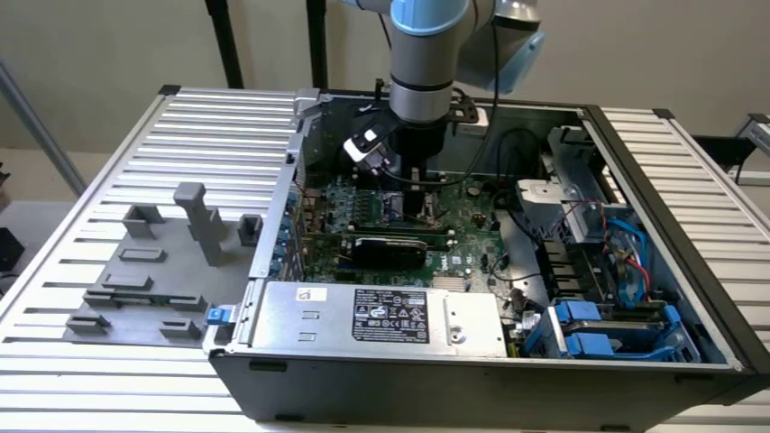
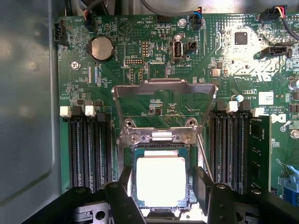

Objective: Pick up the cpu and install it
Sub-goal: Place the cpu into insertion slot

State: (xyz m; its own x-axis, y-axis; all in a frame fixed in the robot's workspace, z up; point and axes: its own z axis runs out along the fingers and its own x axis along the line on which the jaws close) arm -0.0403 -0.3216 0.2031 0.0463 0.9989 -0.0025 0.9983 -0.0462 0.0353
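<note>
And the arm [image 1: 421, 54] is reaching straight down into the open computer case [image 1: 481, 383], which is lying on the slatted worktop [image 1: 229, 117] with its open side up, so the board [image 2: 140, 32] is facing the tool. From the wrist view we're looking right at the cpu [image 2: 161, 182]: it's lying flat and square inside the socket [image 2: 161, 148], silver top up, its rim lining up with the socket walls. The metal clamp frame [image 2: 163, 85] is standing swung back away from it, and that's what is leaving the socket open from above.

The jaws are standing wide, one on each flank of the cpu, with a sliver of gap showing on both sides. They're gripping nothing by the look of it, and the cpu is resting on the socket alone. Straddling it like that, they're sitting clear of the memory slots [image 2: 88, 154] on either side.

Now, what we're not getting: the near edge of the cpu is showing between the jaws, but I can't tell whether that edge is fully seated. In the exterior view the wrist and its cables are covering the socket area, so that angle isn't helping either. The grey blocks [image 1: 198, 225] are sitting out on the worktop, well apart from the action
</note>
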